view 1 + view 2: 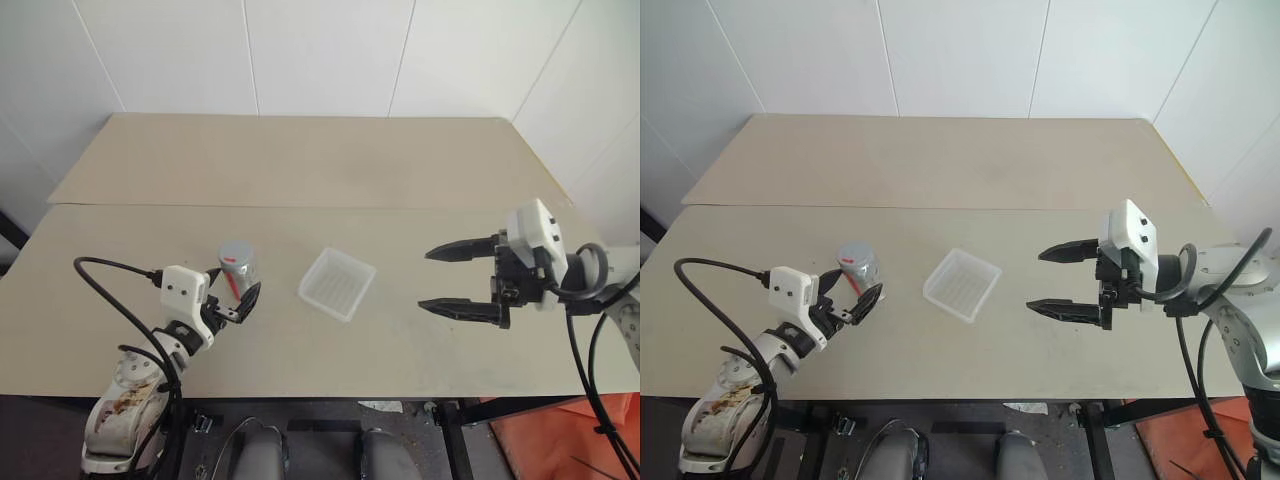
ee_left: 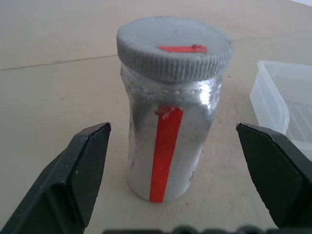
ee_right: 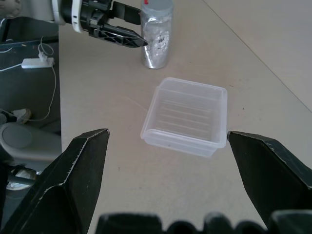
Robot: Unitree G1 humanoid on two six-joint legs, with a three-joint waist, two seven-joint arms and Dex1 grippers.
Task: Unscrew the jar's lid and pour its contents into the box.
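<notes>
Jar [image 2: 168,141] stands upright on the table [image 1: 300,160], left of centre, lid [image 2: 174,46] still screwed on. No readable writing anywhere: jar body looks silvery with one red vertical strip down its side, and a short red strip lies on top of the grey ribbed lid. Contents can't be made out through the wall; in the right wrist view only dark specks show on the jar side.

Left gripper [image 1: 240,297] is spread wide, one finger on each side of the jar, gaps visible on both sides in the left wrist view, so no contact. Its finger bases are cut off at that view's edge.

Box [image 1: 337,283], translucent white with ribbed floor, sits just right of the jar near table centre, apart from it; looks empty. In the left wrist view only its corner shows.

Right gripper [image 1: 450,280] hovers well right of the box, spread wide, fingers pointing toward the box, holding nothing.
</notes>
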